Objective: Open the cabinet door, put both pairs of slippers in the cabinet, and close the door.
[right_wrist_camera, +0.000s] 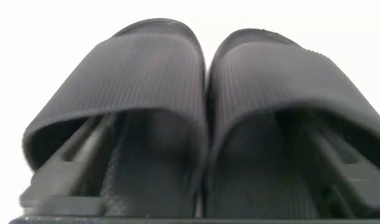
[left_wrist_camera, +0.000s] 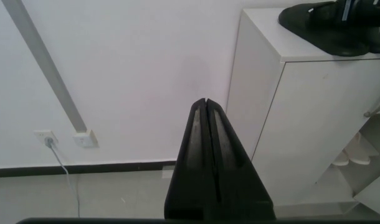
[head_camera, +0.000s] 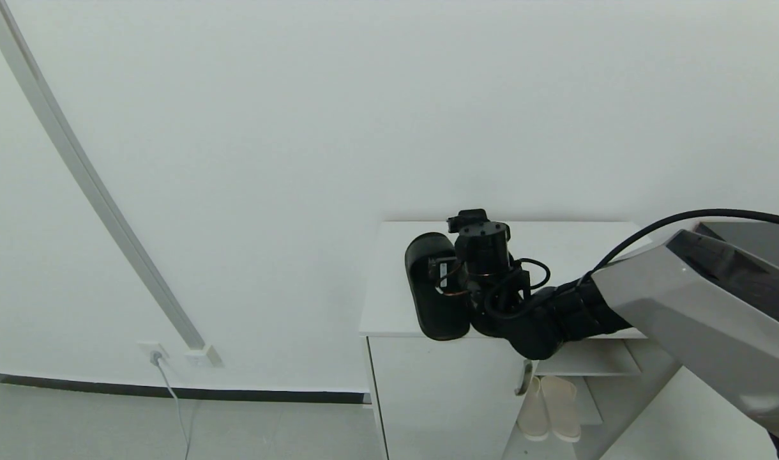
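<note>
Closing the right claw on the black slippers (head_camera: pixel 435 287), tucked under both straps, level with the cabinet (head_camera: pixel 447 396) top's front edge. Likely to snag there or slide loose while lowering toward the open side, already crowded by white slippers (head_camera: pixel 549 409). Left claw (left_wrist_camera: pixel 206 106) closed, empty, near a wall socket (left_wrist_camera: pixel 45 137).

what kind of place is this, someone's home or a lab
Probably an indoor entryway, or a mock-up of one: a white shoe cabinet stands against a bare wall, with white slippers inside it, black slippers on top, and a wall socket near the floor.
</note>
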### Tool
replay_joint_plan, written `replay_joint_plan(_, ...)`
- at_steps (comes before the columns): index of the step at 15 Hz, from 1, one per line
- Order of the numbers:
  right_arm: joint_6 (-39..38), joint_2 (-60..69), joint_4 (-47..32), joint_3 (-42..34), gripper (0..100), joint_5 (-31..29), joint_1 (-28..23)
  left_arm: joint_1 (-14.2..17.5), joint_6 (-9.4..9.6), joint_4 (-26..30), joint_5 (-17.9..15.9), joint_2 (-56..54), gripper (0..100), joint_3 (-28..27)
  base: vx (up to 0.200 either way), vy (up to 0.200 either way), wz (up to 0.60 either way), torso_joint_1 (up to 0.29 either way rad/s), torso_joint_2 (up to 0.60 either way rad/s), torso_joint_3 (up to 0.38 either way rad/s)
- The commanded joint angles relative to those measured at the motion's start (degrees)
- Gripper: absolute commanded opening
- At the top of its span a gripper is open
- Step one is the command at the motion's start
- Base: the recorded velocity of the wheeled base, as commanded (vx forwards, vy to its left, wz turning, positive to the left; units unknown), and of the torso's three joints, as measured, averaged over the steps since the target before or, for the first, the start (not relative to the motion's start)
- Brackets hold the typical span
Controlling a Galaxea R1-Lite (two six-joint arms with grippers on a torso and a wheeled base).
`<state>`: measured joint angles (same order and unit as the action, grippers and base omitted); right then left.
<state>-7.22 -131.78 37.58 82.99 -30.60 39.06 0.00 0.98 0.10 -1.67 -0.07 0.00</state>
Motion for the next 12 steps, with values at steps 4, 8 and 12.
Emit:
replay_joint_plan(4,0.0,-1.1,0.1,0.5,0,0.0,0.0,0.0,-0.01,0.0,0.0,0.1,0,0.0,0.0,0.0,0.0,0.0,0.0,0.0)
replay_joint_plan(8,0.0,-0.6,0.2,0.5,0,0.0,0.0,0.0,-0.01,0.0,0.0,0.1,0,0.0,0.0,0.0,0.0,0.0,0.0,0.0)
replay_joint_plan(12,-0.1,7.8,0.5,-5.7,0,0.7,1.3,0.0,-0.01,0.0,0.0,0.1,0,0.0,0.0,0.0,0.0,0.0,0.0,0.0)
